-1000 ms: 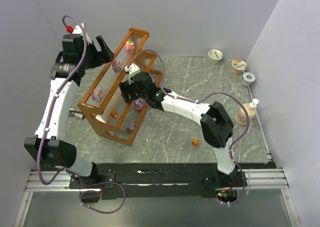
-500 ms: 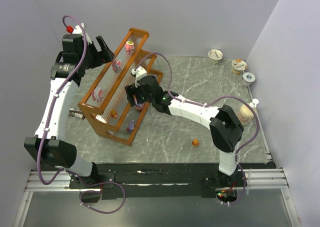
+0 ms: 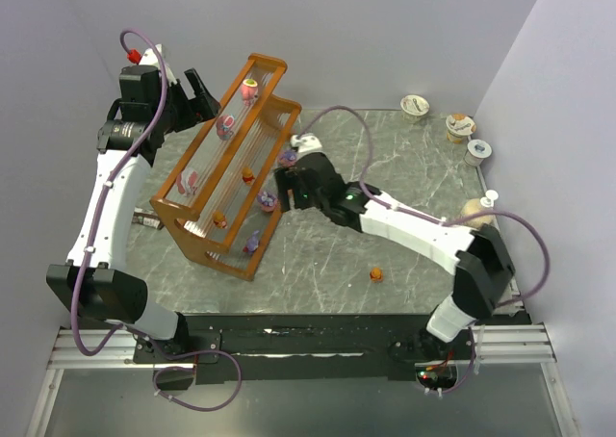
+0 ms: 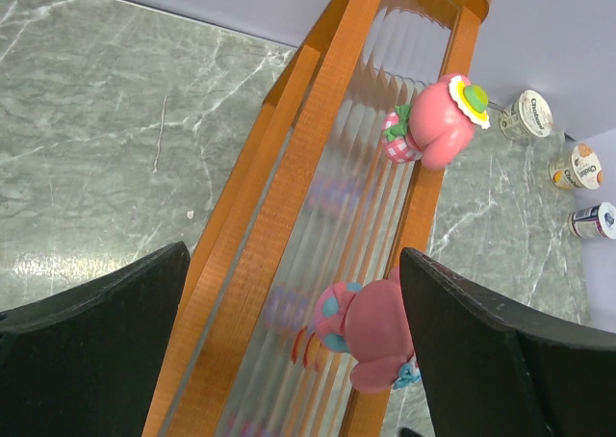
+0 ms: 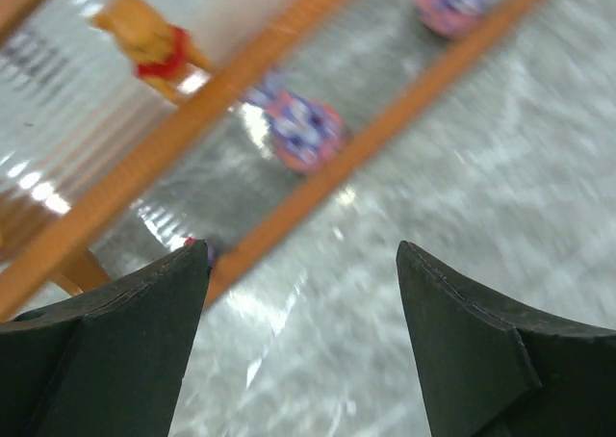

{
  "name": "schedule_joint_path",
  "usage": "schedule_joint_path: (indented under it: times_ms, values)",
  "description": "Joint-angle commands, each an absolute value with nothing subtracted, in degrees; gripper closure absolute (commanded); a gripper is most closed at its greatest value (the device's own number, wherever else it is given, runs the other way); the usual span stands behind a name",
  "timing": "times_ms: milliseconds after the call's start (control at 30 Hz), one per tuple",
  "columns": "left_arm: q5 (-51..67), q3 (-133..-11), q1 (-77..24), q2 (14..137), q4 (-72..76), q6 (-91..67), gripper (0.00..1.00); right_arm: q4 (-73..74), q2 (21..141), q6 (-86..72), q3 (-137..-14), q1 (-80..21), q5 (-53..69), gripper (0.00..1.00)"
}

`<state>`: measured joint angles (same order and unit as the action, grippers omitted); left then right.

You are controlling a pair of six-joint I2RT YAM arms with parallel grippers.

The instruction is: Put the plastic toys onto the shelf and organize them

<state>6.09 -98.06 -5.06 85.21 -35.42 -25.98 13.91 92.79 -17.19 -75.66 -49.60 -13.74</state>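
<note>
Top view: one loose orange toy (image 3: 376, 275) on table (image 3: 414, 172), near right; others already on shelf (image 3: 202, 244). Prob. light, hard, slick plastic, so pinch low across body. Right gripper (image 3: 286, 179) jaws apart, empty, beside shelf; left gripper (image 3: 197, 89) ditto, far left.

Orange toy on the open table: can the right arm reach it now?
Probably yes: the orange toy lies alone on bare table, and the right gripper stands open and empty by the shelf.

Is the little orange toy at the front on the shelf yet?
Off. The orange toy sits alone on the grey table, well apart from the shelf.
</note>
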Motion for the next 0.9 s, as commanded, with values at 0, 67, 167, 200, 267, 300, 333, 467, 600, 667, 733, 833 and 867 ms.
schedule_joint_path:
  times_ms: [0,67,167,200,267,300,333,467,600,667,733,833,867]
  values:
    - [5.4,-98.6,-4.9,82.4,-34.0,-25.8,0.04,31.6,86.4,-28.5,-73.4,-46.3,-21.8,0.15]
    - [5.5,-98.4,-5.0,82.1,-33.8,-25.9,0.04,38.7,85.1,-36.6,-71.0,-44.5,-22.8,0.15]
    - [5.7,-98.1,-5.0,81.7,-33.3,-26.0,0.04,50.2,83.0,-47.2,-65.4,-41.8,-25.1,0.15]
    - [5.7,-97.9,-5.0,81.7,-33.0,-26.1,0.04,52.6,82.2,-49.4,-63.7,-41.3,-25.8,0.15]
    - [5.7,-97.8,-5.1,81.7,-32.9,-26.1,0.04,56.5,79.6,-54.6,-58.8,-41.2,-26.5,0.16]
    - [6.0,-97.8,-5.0,81.8,-32.8,-26.2,0.04,57.8,78.9,-56.3,-57.7,-41.0,-26.5,0.17]
    - [6.1,-97.8,-5.0,82.0,-32.9,-26.2,0.04,60.2,78.2,-59.0,-56.7,-40.8,-26.1,0.17]
    - [6.6,-97.6,-5.0,82.7,-32.6,-26.3,0.04,60.7,75.2,-60.6,-52.5,-40.8,-25.1,0.17]
    - [6.9,-97.6,-5.0,83.2,-32.5,-26.3,0.04,52.7,70.8,-52.3,-48.3,-40.7,-22.0,0.17]
    - [6.8,-97.6,-5.0,83.3,-32.7,-26.3,0.04,49.5,68.1,-46.9,-45.9,-40.7,-20.4,0.17]
    - [6.8,-97.6,-5.0,83.4,-32.6,-26.2,0.04,44.0,66.8,-40.3,-44.1,-40.7,-16.2,0.17]
    - [6.7,-97.6,-5.0,83.3,-32.6,-26.1,0.04,38.2,65.8,-33.0,-41.2,-40.6,-10.7,0.18]
    - [6.7,-97.6,-5.0,83.4,-32.6,-26.1,0.04,37.8,66.4,-32.3,-40.4,-40.6,-10.8,0.18]
